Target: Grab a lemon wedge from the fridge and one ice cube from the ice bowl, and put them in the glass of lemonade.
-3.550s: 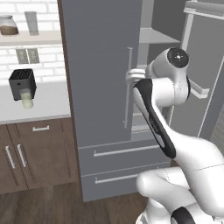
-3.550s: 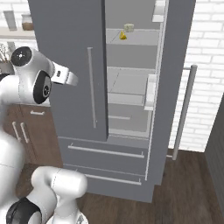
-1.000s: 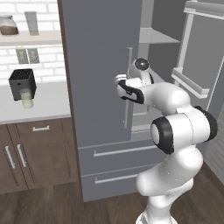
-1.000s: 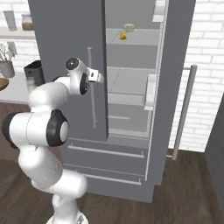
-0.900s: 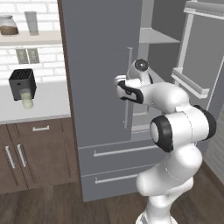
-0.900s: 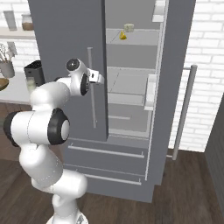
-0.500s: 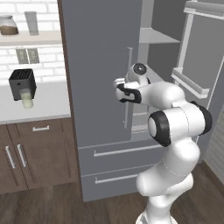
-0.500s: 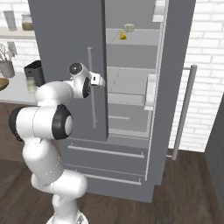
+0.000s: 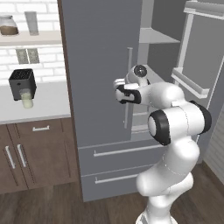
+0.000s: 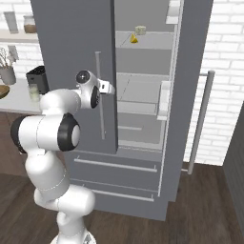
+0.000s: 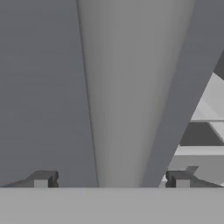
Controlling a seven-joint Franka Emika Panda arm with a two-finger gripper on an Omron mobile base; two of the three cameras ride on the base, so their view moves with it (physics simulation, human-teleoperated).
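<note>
The grey fridge [image 9: 100, 65] has its right door swung open. On an upper shelf inside lies the yellow lemon wedge [image 10: 135, 39]. My gripper [image 9: 118, 92] is at the left door's vertical silver handle [image 10: 99, 95]. In the hand view the handle [image 11: 122, 87] runs up between the two fingertips, and the gripper [image 11: 109, 179] is open around it without closing on it. The glass of lemonade [image 9: 27, 98] stands on the counter to the left, in front of a black toaster [image 9: 22, 81]. The brown ice bowl [image 10: 2, 90] peeks in at the left edge of the right base view.
The open right door [image 9: 205, 57] with its shelf bins stands out to the right of my arm. Two fridge drawers [image 9: 118, 151] lie below the doors. Brown wooden cabinets [image 9: 30, 153] sit under the counter, and a wall shelf [image 9: 26, 37] holds a jar and a glass.
My hand has moved forward to the left door handle while the elbow swung out. The jaws stay wide. The fridge and the counter items have not moved.
</note>
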